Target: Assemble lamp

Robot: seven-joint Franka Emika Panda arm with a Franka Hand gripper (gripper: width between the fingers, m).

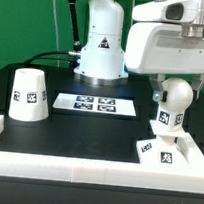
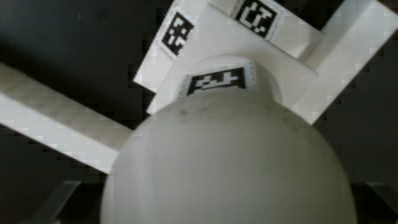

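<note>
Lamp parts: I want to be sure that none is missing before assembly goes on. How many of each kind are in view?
shade: 1
bulb: 1
base: 1
Total: 3

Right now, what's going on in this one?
The arm's tool grips the bulb and holds it, tagged neck down, over the base at the exterior view's right. The wrist view shows the neck close to the base, but I cannot tell whether they touch. The shade stands by itself at the exterior view's left, not yet fitted. The marker board lies between them, farther back.
</note>
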